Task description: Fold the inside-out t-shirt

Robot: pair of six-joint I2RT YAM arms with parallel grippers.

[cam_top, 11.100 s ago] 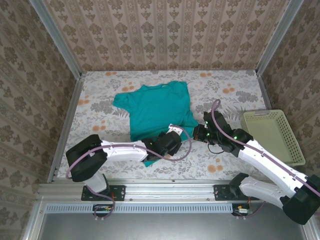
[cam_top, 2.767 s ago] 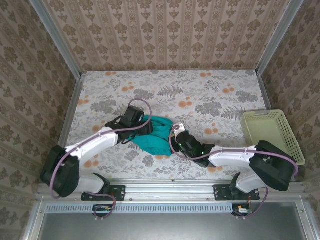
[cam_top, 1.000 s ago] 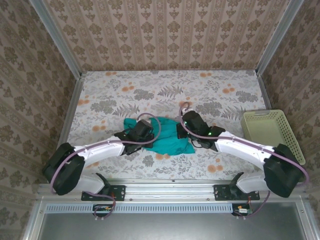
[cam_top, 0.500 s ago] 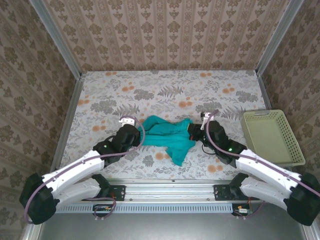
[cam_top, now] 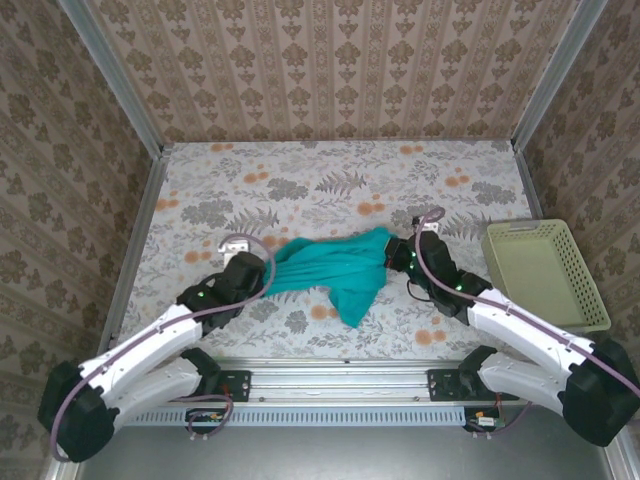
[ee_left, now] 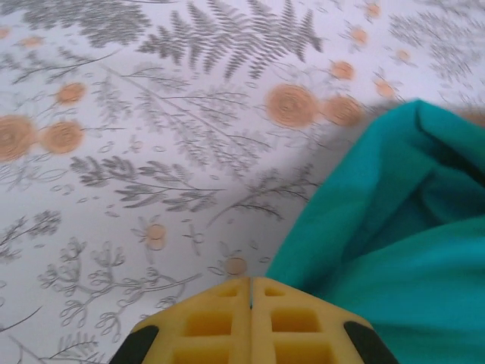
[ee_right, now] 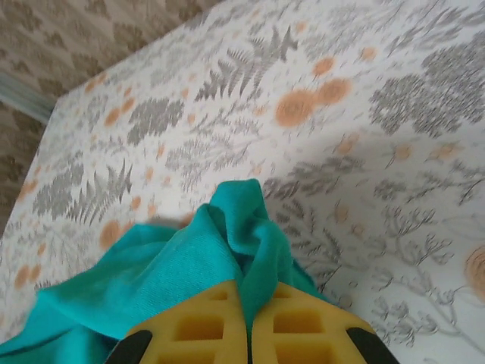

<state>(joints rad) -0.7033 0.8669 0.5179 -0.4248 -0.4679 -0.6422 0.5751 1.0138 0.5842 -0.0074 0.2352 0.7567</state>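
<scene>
Count: two arms, two grippers, one t-shirt, one basket.

Nearest, both arms reach forward from the table's near edge. The left gripper has its yellow pads pressed together, pinching the left end of the inside-out t-shirt. The right gripper is likewise clamped, with a fold of teal cloth rising from between its pads.

The t-shirt hangs bunched and stretched between the two grippers at mid-table. One flap droops toward the near edge. Only plain teal shows.

To the right, well apart from the shirt, a pale yellow basket sits against the side wall.

Beyond, the floral table runs to the patterned back wall.
</scene>
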